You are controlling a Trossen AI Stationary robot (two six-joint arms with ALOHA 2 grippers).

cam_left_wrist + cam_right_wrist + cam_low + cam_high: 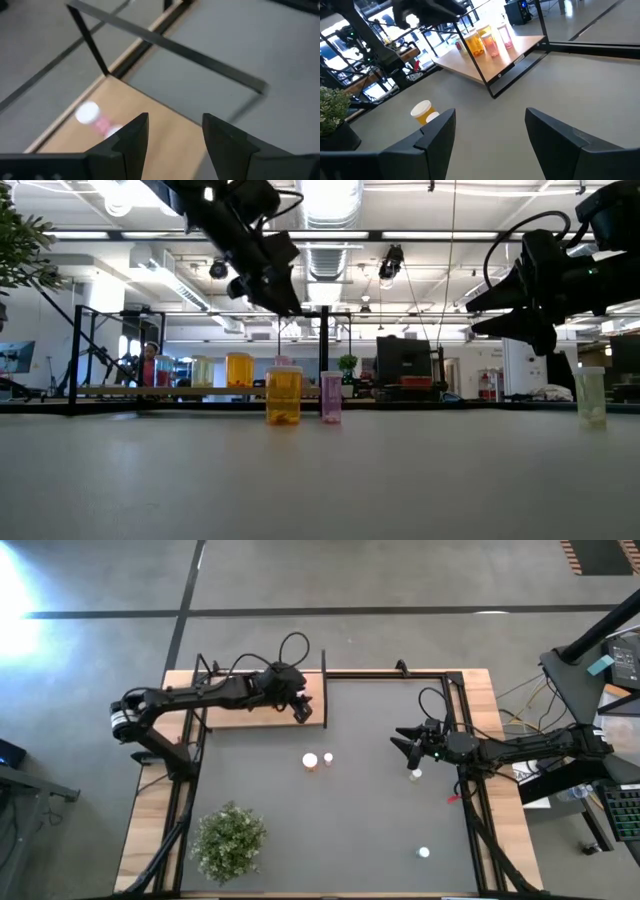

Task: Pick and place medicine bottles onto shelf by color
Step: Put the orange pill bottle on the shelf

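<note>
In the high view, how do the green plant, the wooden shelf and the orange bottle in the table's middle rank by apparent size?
1. The shelf, partly covered by the left arm, and the green plant: they look close in size, so I do not rank them.
2. The orange bottle, clearly smallest.

Bright ceiling lights (pixel 330 200) glaring in low view, overhead corner washed out, left wrist view blurred.
</note>
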